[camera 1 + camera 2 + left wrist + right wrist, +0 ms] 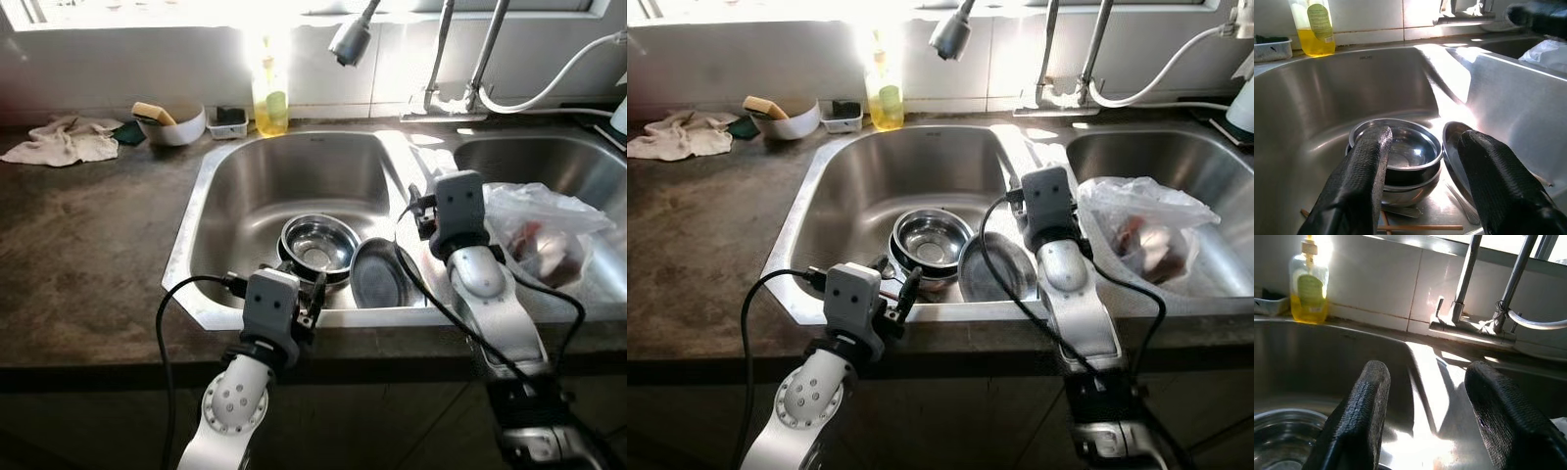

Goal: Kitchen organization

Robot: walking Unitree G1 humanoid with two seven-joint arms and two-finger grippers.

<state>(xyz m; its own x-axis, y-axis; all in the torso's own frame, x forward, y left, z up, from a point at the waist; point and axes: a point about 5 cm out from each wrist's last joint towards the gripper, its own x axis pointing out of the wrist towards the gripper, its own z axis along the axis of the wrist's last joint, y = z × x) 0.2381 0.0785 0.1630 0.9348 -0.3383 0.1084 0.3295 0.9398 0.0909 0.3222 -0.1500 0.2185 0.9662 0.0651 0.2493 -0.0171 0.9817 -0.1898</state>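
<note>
The left gripper [1422, 183] sits at the lower centre of the head view, poised over the near rim of the left sink basin [235, 211], its two black ribbed fingers [1359, 181] spread wide with nothing between them; the spread and the aim suggest it is lined up to take the stacked steel bowls [318, 245], which lie just beyond the fingertips at the bottom of the basin. Those bowls are round, thin-walled and mirror-bright, nested one inside the other, so they would probably be slippery and best caught by the rim. Leaning against them on their right is a dark shallow dish [380, 274], tilted on edge, and under the stack the left wrist view shows thin wooden sticks [1415, 227], likely chopsticks, lying flat on the steel floor. The right gripper [1422, 411] hangs higher, near centre right of the head view above the ridge between the two basins, fingers likewise parted and empty, pointing toward the chrome tap pipes [1469, 274]; it is on the move. In the right basin a crumpled clear plastic bag [544, 230] holds something reddish I cannot identify. Along the top of the frame stand a yellow soap bottle [270, 98], a white bowl with a sponge [171, 122], and a rumpled cloth [64, 139] on the dark mottled counter [88, 264].
</note>
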